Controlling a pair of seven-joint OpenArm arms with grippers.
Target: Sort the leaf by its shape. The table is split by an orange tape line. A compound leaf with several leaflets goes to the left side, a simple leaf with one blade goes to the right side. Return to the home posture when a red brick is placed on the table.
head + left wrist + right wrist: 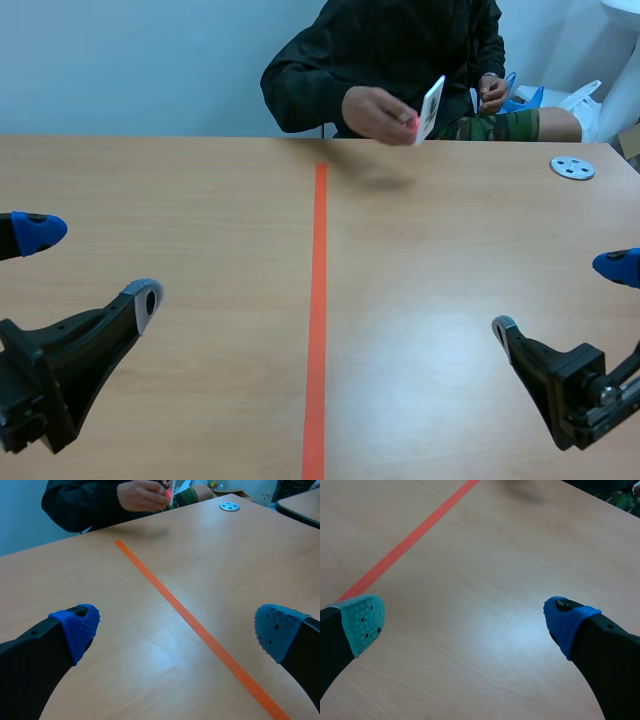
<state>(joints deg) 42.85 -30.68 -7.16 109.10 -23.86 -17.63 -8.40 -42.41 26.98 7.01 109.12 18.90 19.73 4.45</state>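
No leaf lies on the table. A person across the table holds a white card (431, 108) in one hand (380, 113), just past the far edge; in the left wrist view that hand (142, 495) shows far ahead of the fingers. The orange tape line (318, 300) splits the wooden table down the middle. My left gripper (90, 265) hovers open over the left half, low and near. My right gripper (560, 295) hovers open over the right half. Nothing sits between the fingers (80, 625) of the left gripper or the pads (365, 622) of the right.
A grey metal disc (572, 167) with holes lies at the far right of the table, also visible in the left wrist view as the disc (229, 506). White and blue items stand behind the person at the back right.
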